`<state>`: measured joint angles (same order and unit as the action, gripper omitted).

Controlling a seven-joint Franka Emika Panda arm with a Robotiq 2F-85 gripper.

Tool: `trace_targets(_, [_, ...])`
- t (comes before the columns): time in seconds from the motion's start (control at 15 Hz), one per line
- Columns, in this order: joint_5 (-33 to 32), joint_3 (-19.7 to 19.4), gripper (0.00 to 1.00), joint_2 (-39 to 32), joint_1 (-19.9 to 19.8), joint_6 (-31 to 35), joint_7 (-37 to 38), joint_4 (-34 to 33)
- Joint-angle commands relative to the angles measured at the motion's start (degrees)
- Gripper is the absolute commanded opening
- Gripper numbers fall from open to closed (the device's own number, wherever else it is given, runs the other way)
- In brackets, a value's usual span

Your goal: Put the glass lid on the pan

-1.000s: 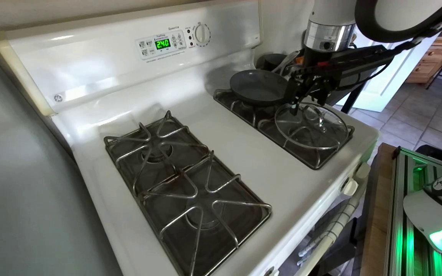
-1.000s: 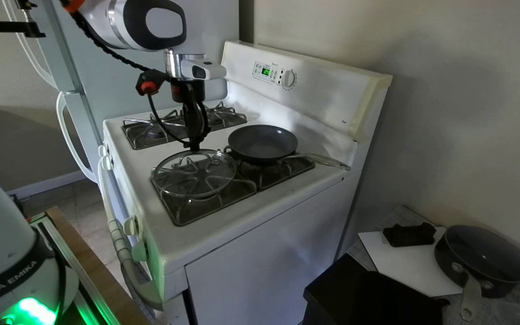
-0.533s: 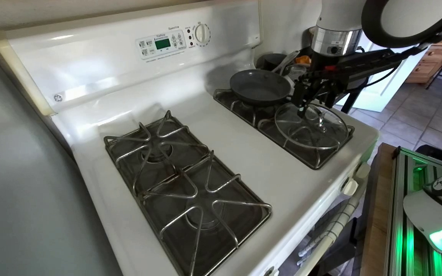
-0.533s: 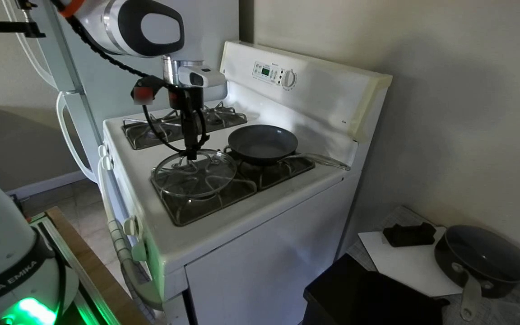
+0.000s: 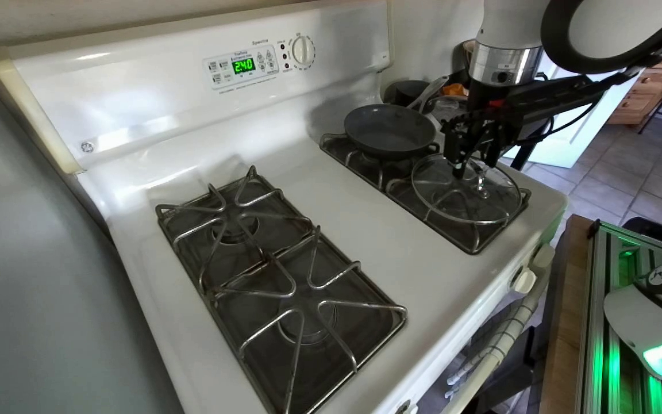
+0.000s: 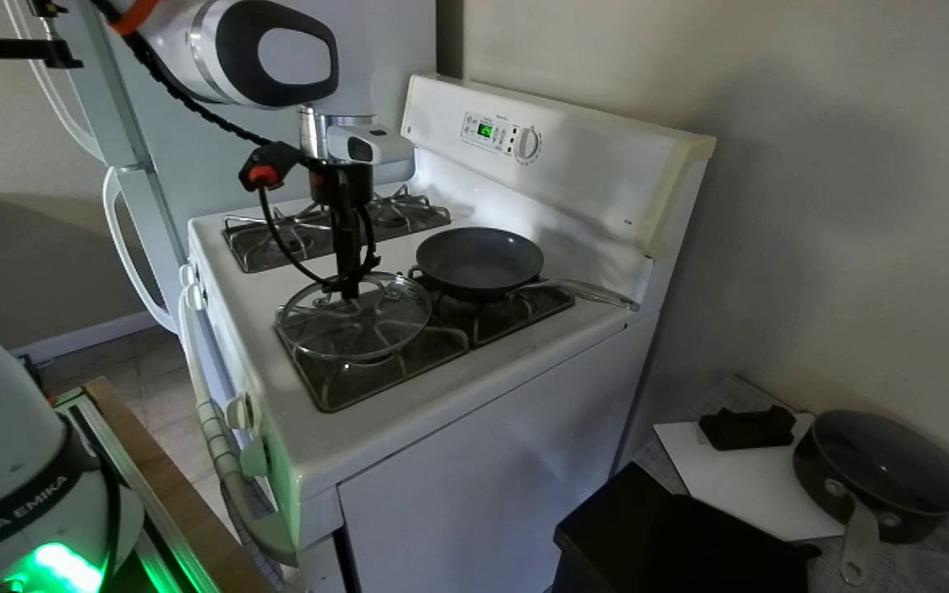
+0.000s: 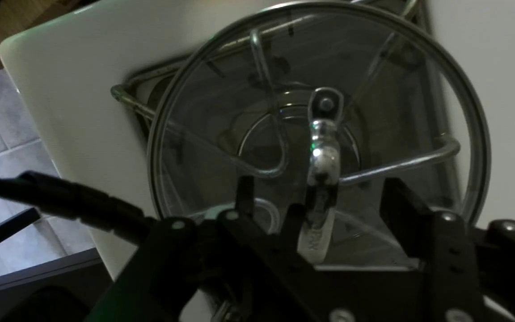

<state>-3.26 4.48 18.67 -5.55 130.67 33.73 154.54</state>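
Observation:
The glass lid (image 5: 449, 198) is round and clear with a metal rim. It lies on the front burner grate of the stove. Its arched shiny metal handle (image 7: 324, 156) stands up at the centre. The dark grey pan (image 5: 388, 135) sits on the back burner beside it, its metal handle (image 6: 586, 292) pointing away to the side; the pan is out of the wrist view. My gripper (image 7: 321, 194) points down just over the lid. Its fingers (image 7: 400, 201) are apart, with the lid handle in the gap, closer to the left finger in the wrist view. No grip on the handle shows.
Two more burners with metal grates (image 5: 308, 305) fill the far side of the stove. The control panel (image 6: 557, 156) rises behind the pan. A grey saucepan (image 6: 878, 469) and a black box (image 6: 672, 535) stand beside the stove. Knobs (image 5: 523, 280) line the front.
My gripper has come down and shifted toward the front of the stove, so its fingertips are now lower, near the lid's handle. The lid and the pan have not moved.

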Motion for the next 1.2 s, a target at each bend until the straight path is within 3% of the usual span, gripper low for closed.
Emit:
trace_targets(0.0, [-0.95, 0.16, 0.73, 0.22, -0.69, 1.16, 1.07, 1.01])
trace_targets(0.07, [-0.98, 0.11, 0.84, 0.09, -0.8, 1.2, 1.07, 0.89])
trace_targets(0.2, [-1.07, 0.02, 0.88, -0.07, -1.04, 1.27, 1.06, 0.83])
trace_targets(0.53, [-1.1, -0.21, 0.57, -0.57, -1.54, 1.43, 0.91, 0.56])
trace_targets(0.6, [-1.15, -0.26, 0.55, -0.7, -1.69, 1.41, 0.9, 0.47])
trace_targets(0.73, [-1.54, -0.25, 0.59, -0.86, -1.99, 1.58, 0.97, 0.45])
trace_targets(1.0, [-1.63, -0.44, 0.51, -0.93, -2.32, 1.73, 0.8, 0.38])
trace_targets(1.07, [-1.56, -0.46, 0.44, -0.95, -2.33, 1.71, 0.77, 0.29])
trace_targets(1.13, [-1.32, -0.53, 0.48, -0.99, -2.33, 1.59, 0.75, 0.2])
